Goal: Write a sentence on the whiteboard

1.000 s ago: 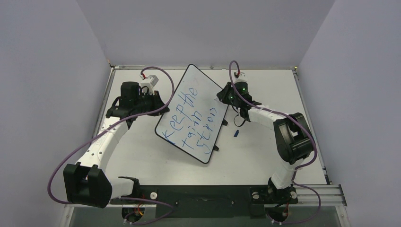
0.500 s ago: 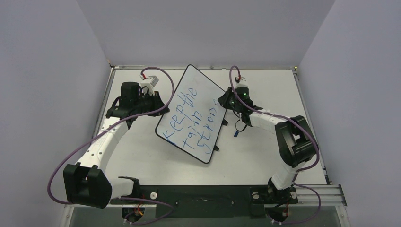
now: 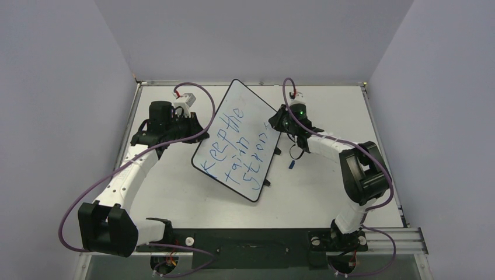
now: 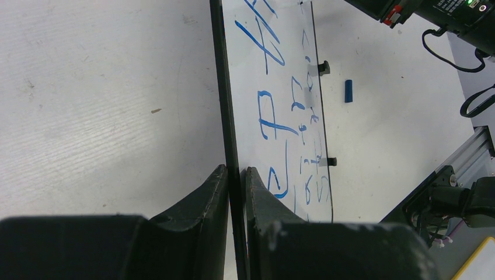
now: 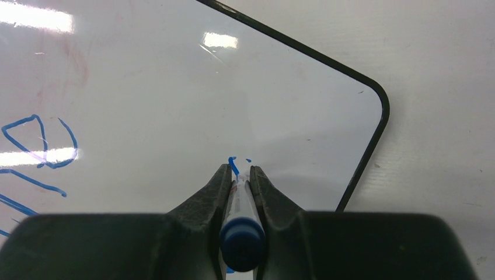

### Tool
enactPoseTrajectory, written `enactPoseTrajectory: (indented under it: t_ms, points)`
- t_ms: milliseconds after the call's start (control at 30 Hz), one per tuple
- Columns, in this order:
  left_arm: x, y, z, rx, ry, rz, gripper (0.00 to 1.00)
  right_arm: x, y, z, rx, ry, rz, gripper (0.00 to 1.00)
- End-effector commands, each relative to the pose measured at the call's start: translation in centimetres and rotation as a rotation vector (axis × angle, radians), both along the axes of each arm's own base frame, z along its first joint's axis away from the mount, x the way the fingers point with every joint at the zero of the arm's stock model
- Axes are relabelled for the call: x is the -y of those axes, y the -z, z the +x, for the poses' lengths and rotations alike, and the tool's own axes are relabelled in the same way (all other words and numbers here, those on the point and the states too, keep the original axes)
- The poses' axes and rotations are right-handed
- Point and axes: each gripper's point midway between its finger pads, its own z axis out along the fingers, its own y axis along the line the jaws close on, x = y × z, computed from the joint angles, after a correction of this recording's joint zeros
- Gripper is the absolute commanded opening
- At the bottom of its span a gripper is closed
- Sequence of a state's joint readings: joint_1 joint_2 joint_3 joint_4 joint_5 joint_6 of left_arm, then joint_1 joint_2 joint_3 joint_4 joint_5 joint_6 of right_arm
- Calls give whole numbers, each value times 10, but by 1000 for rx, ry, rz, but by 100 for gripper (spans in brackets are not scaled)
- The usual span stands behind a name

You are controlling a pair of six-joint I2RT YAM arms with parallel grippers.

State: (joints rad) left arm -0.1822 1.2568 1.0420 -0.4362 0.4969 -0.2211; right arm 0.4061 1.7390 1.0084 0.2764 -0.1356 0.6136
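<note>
You are in the writing step, close to its end. The large white rectangular whiteboard with the thin black rim (image 3: 255,114) is tilted up and turned diagonally in the middle of the white desk (image 3: 175,186), between the two arms. The blue handwritten sentence (image 3: 244,153) runs across it in three slanted lines, and the third line reaches almost to the board's right-hand rounded corner.

Your left gripper (image 4: 233,170) is closed narrow on the board's black rim at its left edge, one finger on each side, pinning the board in place. Your right gripper (image 5: 240,169) is clamped on the white marker pen with the blue end (image 5: 241,233). The pen's tip rests on the board beside a short fresh blue stroke and a small dot, near that rounded corner.

A small blue cylinder, probably the pen's cap (image 3: 290,165), lies on the desk just beside the board's right edge, clear of the work.

The last word looks unfinished, and little white surface lies between the tip and the rim. For the next move, use short, tight strokes with light, even pressure, keep the tip inside the rim, and leave the left gripper's hold as it is so the board cannot slide under the pen
</note>
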Motion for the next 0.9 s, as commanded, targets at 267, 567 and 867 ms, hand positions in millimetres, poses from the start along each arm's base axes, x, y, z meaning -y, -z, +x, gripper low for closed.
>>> enactPoseTrajectory:
  t_ms: [267, 567, 867]
  points:
    - [12, -8, -9, 48, 83, -1, 0, -1, -26, 31, 60, 31, 3, 0]
    - [13, -9, -9, 49, 84, -1, 0, 1, -23, 35, 60, 39, -14, 0]
    - [14, -9, -10, 51, 87, -1, 0, 5, -9, 37, 42, 40, -26, 0]
